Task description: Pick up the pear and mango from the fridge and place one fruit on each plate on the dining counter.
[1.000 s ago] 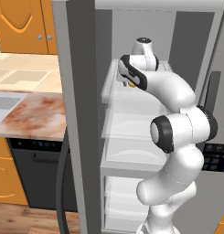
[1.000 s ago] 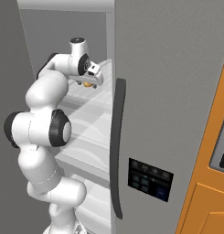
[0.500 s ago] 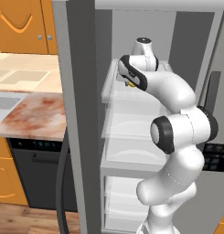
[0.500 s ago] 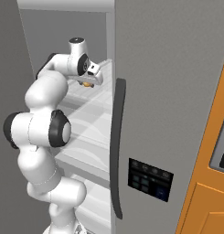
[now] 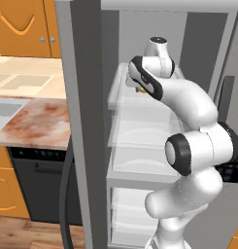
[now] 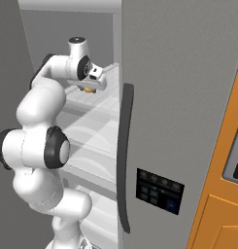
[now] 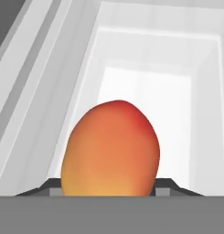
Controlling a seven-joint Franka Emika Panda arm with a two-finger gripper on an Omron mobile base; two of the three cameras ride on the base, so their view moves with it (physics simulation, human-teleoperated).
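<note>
One white arm reaches into the tall grey steel fridge (image 5: 86,121) in the left base view, its gripper (image 5: 139,89) over the upper clear glass shelf (image 5: 140,99). From the right base view, the oval yellow-orange mango (image 6: 88,89) peeks out beneath the gripper (image 6: 89,89), beside the long dark door handle (image 6: 123,155). Seen from the hand, the mango (image 7: 110,151) sits between the dark fingertips (image 7: 51,186), which press against both its sides, above the pale shelf (image 7: 177,105).

You saw the fridge (image 5: 86,121) open, its clear glass shelves (image 5: 140,141) stacked inside the pale interior. Whether the mango (image 7: 111,151) rested on a shelf, you couldn't tell.
</note>
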